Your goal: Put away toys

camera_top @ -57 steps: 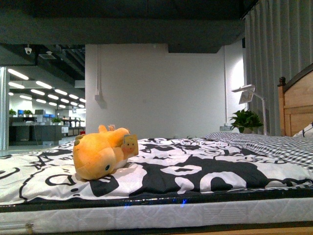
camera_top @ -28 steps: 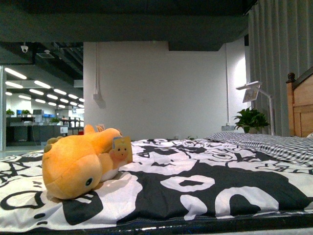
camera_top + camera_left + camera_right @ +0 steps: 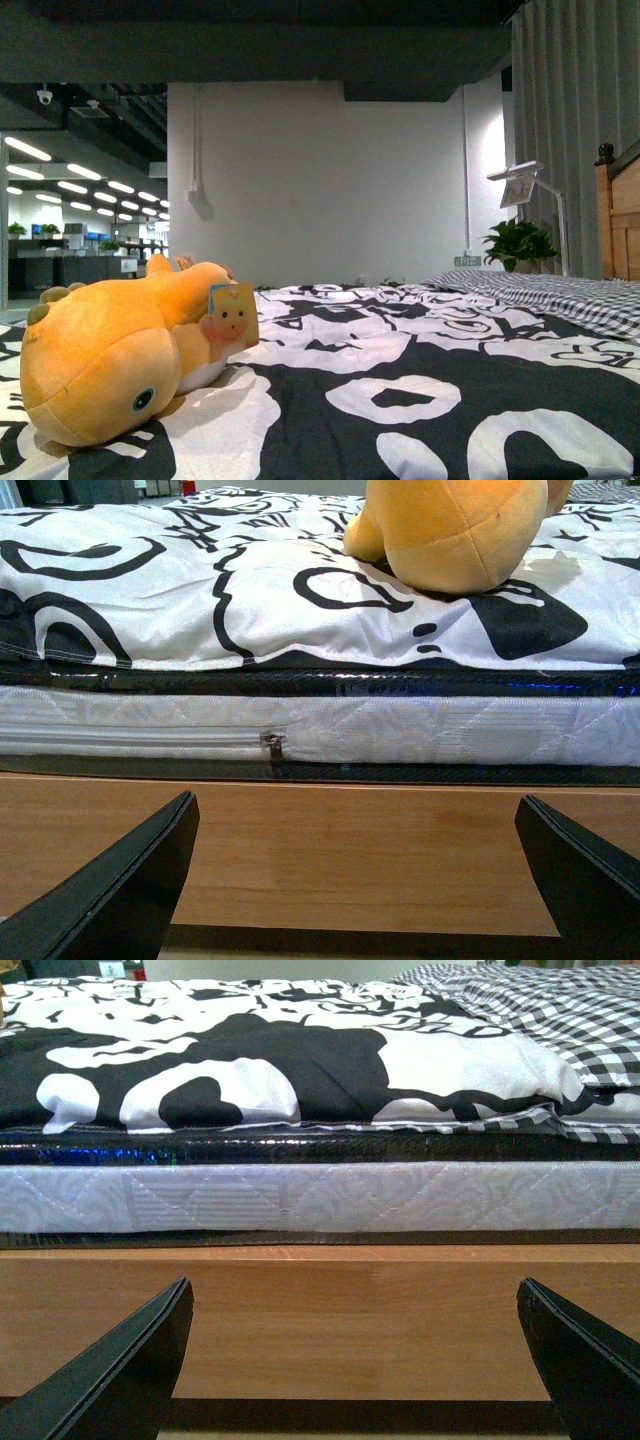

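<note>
The yellow-orange plush animal [image 3: 120, 355] lies on its side on the black-and-white bedspread [image 3: 400, 370], at the near left of the front view, with a paper tag [image 3: 232, 312] on it. In the left wrist view its rounded end [image 3: 455, 530] rests near the mattress edge. My left gripper [image 3: 355, 880] is open and empty, low in front of the wooden bed frame [image 3: 350, 850], below the toy. My right gripper [image 3: 355, 1360] is open and empty, facing the bed frame [image 3: 350, 1320] further right. Neither arm shows in the front view.
The white quilted mattress side [image 3: 400, 730] with a zipper pull [image 3: 271, 743] sits above the frame. A checked blanket [image 3: 540, 1010] covers the bed's right part. A wooden headboard [image 3: 622, 215], a lamp [image 3: 522, 182] and a potted plant [image 3: 518, 243] stand at the far right.
The front view has closed in on the bed: the plush toy now looks much larger and lower left, and the mattress edge has dropped out of view.
</note>
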